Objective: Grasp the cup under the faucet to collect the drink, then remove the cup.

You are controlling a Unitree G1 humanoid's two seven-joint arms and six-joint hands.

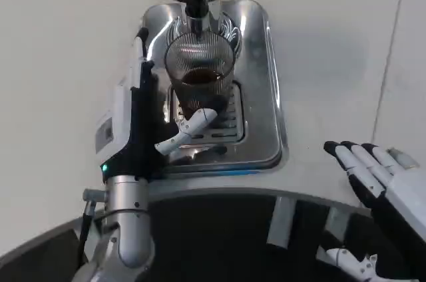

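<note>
While I watch the head view, I count one cup (200,72), one faucet (196,4), one drip tray (263,96) and two hands. That single cup is a clear ribbed glass upright at the tray grate (229,122), directly below the black faucet spout, with dark drink pooled in its lower part. My left hand (150,112) is reached forward along the cup's left side, its fingers open beside the glass and its thumb (190,129) reaching across the front near the base, so it isn't holding the cup. I can't tell whether the cup bottom is touching the grate or just off it. My right hand (376,169) sits well apart at the lower right over the white table (60,62), holding nothing, fingers stretched out and slightly apart, palm side down. One silver forearm (126,222) shows at the bottom left, with a green light on its wrist. Tray is shiny metal, set against the machine base at the top.
</note>
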